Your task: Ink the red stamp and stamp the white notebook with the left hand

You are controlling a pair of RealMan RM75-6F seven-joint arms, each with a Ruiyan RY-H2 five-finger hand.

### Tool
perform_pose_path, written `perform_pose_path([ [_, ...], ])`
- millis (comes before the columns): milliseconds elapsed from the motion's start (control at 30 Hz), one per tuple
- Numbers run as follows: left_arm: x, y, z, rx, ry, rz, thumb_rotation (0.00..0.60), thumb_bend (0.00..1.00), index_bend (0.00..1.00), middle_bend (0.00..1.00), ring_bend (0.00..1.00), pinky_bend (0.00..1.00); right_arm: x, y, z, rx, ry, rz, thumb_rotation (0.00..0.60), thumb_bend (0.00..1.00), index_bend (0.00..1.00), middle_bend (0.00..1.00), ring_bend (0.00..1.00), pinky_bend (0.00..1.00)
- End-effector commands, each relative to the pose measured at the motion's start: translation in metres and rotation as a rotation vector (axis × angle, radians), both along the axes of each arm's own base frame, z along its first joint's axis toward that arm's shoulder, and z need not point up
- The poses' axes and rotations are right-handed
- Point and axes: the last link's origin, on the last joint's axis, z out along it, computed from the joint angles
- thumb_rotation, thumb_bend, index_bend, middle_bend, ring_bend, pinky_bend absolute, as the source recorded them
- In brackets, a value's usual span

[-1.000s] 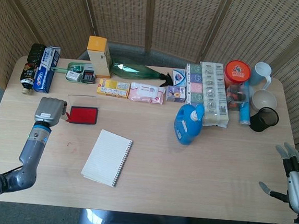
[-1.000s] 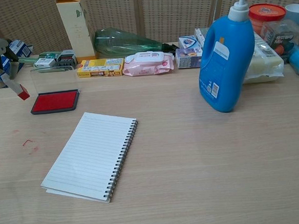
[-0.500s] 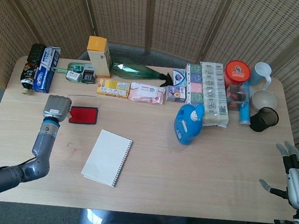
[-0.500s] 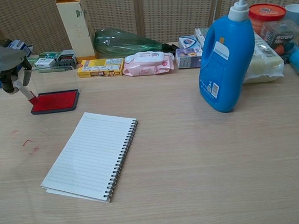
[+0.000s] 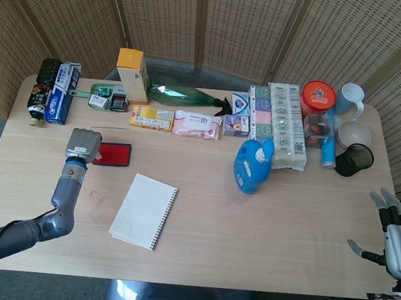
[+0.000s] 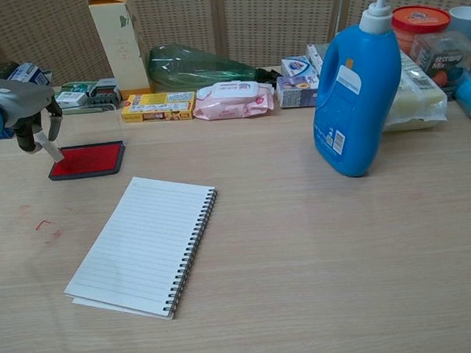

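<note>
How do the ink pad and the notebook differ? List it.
The ink pad is red in a dark tray; the notebook is white with ruled lines. The ink pad is smaller; the notebook is clearly larger. The ink pad lies square to the table's back row; the notebook lies turned at an angle. The left robot hand hovers at the ink pad's edge; nothing is near the notebook. Both lie flat on the table.

A staged robot test bench rather than a lived-in room — a pale wooden table (image 5: 263, 240) stands before folding wicker screens (image 5: 239, 27) that close off the background. Along its far edge sits a mixed row of shop goods — a blue detergent bottle (image 6: 357, 95), a wet-wipes pack (image 6: 234, 100), a tall carton (image 6: 118, 39), cups (image 5: 353, 132) — set out like props.
</note>
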Motion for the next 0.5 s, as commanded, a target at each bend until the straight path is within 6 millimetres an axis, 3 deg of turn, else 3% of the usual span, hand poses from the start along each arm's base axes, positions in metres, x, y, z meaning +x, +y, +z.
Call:
perform_pose_path([
  [33,-0.0008,-0.0010,-0.0040,-0.004,-0.002,0.000,0.600,0.36,0.61,1.00,1.00,1.00,0.0001,0.0004,0.0005,0.000,-0.002,0.003,0.522,0.00,0.03,0.00,0.00,0.00],
  [500,-0.0077,-0.0006,-0.0121,0.012,0.014,-0.013,0.600,0.36,0.61,1.00,1.00,1.00,0.0006,0.0003,0.0006,0.004,-0.009,0.005,0.521,0.00,0.03,0.00,0.00,0.00],
])
